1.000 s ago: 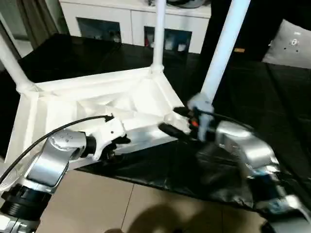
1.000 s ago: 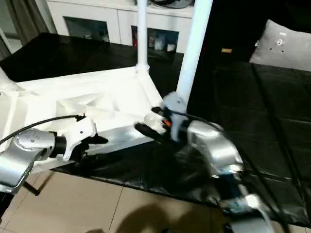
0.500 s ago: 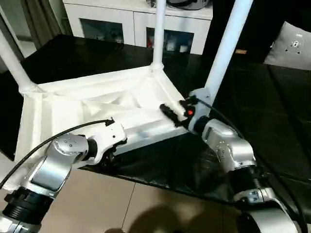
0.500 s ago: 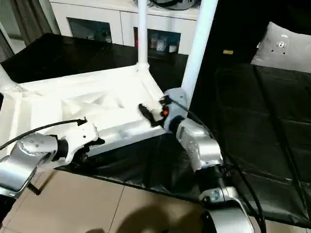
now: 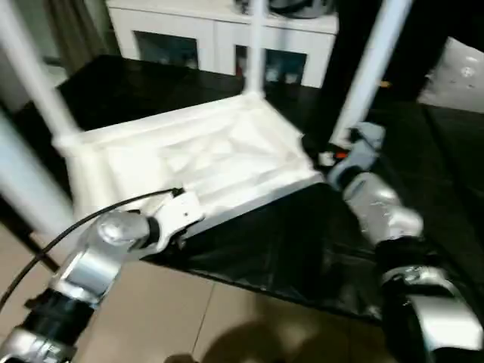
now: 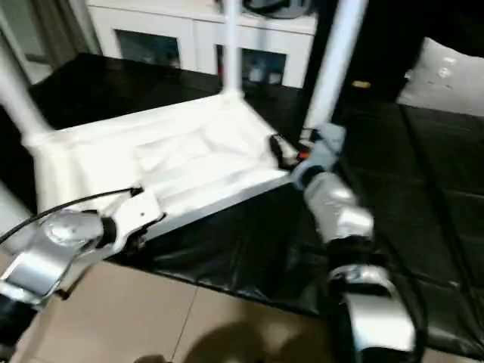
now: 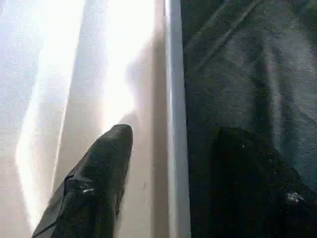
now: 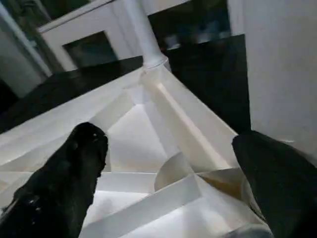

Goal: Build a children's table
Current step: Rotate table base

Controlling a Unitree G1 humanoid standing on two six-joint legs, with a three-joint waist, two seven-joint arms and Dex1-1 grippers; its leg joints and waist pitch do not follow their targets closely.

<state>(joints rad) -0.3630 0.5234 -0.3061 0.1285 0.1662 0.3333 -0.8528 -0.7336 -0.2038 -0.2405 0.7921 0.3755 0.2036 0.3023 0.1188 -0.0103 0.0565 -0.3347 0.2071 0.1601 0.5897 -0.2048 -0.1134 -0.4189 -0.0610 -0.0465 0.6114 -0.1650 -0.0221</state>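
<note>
The table [image 5: 204, 151] lies upside down on the black cover [image 5: 302, 249], ribbed underside up, with legs standing upright from its corner sockets.

Left gripper [image 7: 168, 163]: positioned at the near long edge of the table. The fingers are apart and straddle the rim [image 7: 174, 99]. One finger [image 7: 99, 173] lies over the white underside; the other sits on the cover side of the rim. Whether either finger presses the rim cannot be told. In the head views this gripper [image 5: 178, 219] meets the edge about midway between the two near corners.

Right gripper [image 8: 168, 163]: positioned at the table's near right corner. The fingers are spread wide; one finger [image 8: 69, 168] sits over the ribs, the other beside the corner socket. Between them lie the rib junction [image 8: 183, 178] and the rounded socket. Nothing is clamped. A leg [image 5: 378, 60] rises just beside this gripper, on its outer side. Straight ahead of it, at the far corner, a second leg [image 8: 143, 34] stands in its socket.

Beyond the table, well apart from both grippers, stands a white cabinet [image 5: 197, 38].
</note>
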